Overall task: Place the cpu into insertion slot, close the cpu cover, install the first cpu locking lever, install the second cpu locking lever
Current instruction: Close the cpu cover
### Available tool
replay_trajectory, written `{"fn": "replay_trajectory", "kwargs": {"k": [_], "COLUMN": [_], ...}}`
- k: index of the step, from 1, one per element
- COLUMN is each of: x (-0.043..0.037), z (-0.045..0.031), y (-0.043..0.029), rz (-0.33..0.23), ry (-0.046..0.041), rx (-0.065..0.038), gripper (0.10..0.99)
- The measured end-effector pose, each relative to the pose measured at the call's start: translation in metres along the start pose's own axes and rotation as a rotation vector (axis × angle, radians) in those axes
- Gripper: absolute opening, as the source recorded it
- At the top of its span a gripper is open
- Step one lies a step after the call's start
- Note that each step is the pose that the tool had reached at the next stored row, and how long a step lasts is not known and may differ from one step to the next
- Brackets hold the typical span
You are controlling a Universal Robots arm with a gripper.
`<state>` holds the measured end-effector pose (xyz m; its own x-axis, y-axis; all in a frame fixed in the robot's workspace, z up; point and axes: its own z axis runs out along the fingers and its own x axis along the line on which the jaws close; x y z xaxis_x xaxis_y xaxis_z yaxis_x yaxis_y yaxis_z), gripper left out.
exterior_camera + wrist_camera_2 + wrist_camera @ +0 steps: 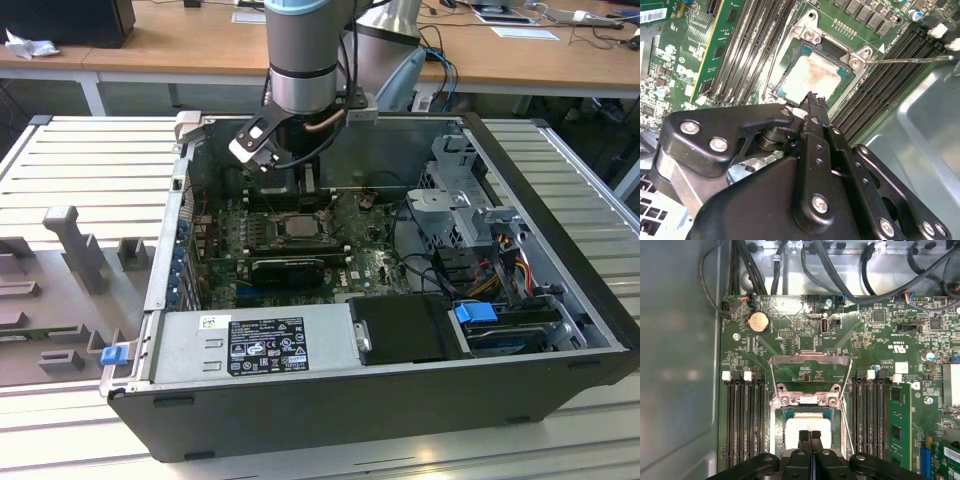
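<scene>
The cpu has a pale, matt metal face, faintly smudged. The cpu cover around it is dull silver metal. The hand is matt black, set with bright metal screws. The circuit board is glossy green, and the ribbed desk is matt grey metal.

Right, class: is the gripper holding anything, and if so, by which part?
Nothing is held. The gripper is shut with nothing between its fingertips, poised over the cpu, which is seated in the insertion slot.
</scene>
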<state>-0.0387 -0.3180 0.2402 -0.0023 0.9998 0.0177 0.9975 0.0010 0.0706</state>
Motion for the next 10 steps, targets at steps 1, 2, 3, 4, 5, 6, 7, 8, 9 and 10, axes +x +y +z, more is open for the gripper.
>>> {"fn": "replay_trajectory", "kwargs": {"k": [1, 2, 3, 4, 5, 6, 7, 8, 9, 10], "x": [0.0, 0.0001, 0.0001, 0.0001, 0.0001, 0.0002, 0.0002, 0.0002, 0.0002, 0.0002], "z": [-0.0015, -0.0034, -0.0057, -0.0068, -0.0075, -0.0088, -0.0094, -0.01, -0.0106, -0.011], "y": [0.0001, 0.0002, 0.0004, 0.0005, 0.0005, 0.0006, 0.0007, 0.0007, 0.0008, 0.0008], "rz": [0.0, 0.0, 0.0, 0.0, 0.0, 0.0, 0.0, 0.0, 0.0, 0.001], "ry": [0.0001, 0.0001, 0.0001, 0.0001, 0.0001, 0.0001, 0.0001, 0.0001, 0.0001, 0.0003], "rx": [0.0, 0.0, 0.0, 0.0, 0.0, 0.0, 0.0, 0.0, 0.0, 0.0], "gripper": [0.106, 0.106, 0.106, 0.106, 0.106, 0.106, 0.106, 0.106, 0.106, 0.106]}}
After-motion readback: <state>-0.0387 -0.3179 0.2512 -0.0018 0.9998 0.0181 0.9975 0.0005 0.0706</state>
